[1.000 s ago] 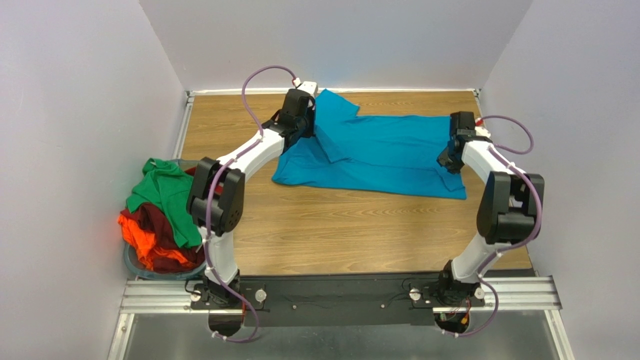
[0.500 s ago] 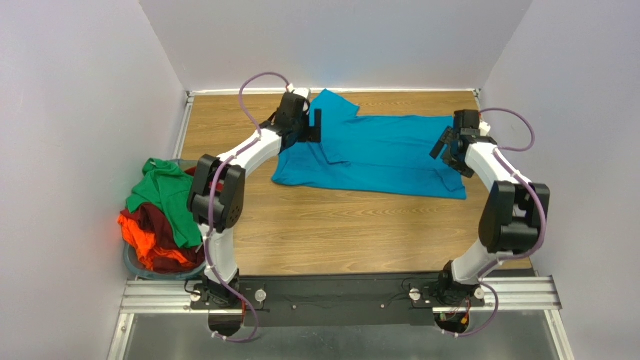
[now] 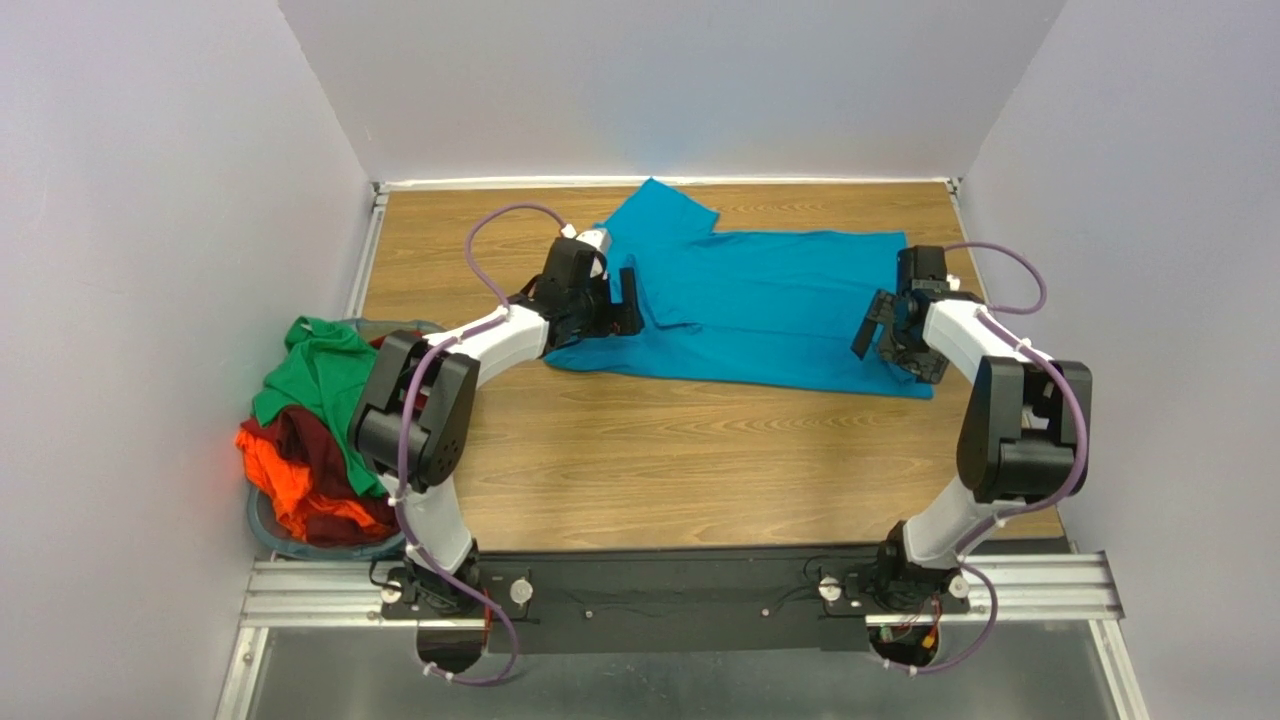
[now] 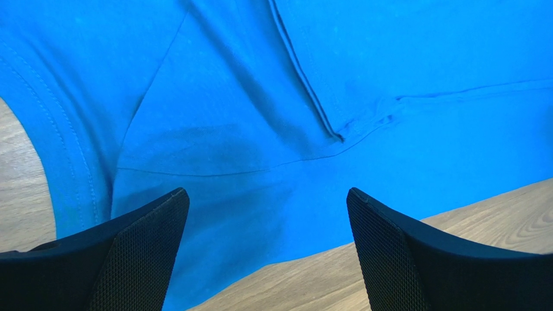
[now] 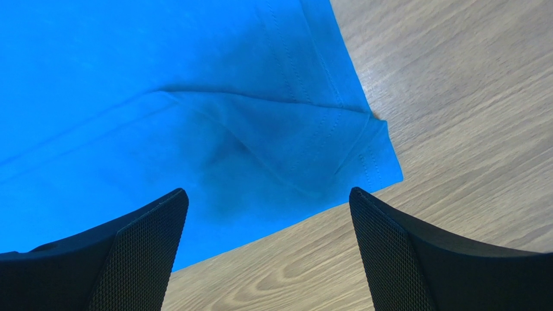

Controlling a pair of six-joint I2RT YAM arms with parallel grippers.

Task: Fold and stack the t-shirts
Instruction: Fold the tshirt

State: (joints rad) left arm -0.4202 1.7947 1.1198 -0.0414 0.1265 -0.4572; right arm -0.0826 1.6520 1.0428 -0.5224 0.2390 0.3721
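Observation:
A teal-blue t-shirt (image 3: 751, 308) lies spread across the back of the wooden table, one sleeve pointing toward the rear wall. My left gripper (image 3: 628, 300) hovers open over its left near edge, nothing between the fingers; the left wrist view shows the cloth (image 4: 259, 97) below the gripper (image 4: 266, 192). Over the shirt's right near corner, my right gripper (image 3: 887, 333) stands open and empty. In the right wrist view that folded-over corner (image 5: 311, 149) lies flat under the gripper (image 5: 269, 190). Green (image 3: 331, 383), dark red (image 3: 308, 443) and orange (image 3: 293, 495) t-shirts are piled at the left.
The piled shirts sit in a grey-blue round basket (image 3: 268, 528) at the table's left near corner. Walls close in the table on the left, back and right. Bare wood (image 3: 691, 465) stretches between the teal shirt and the arm bases.
Both grippers opened and let go of the teal shirt, which now lies flatter. Both then drew back toward the shirt's near edge.

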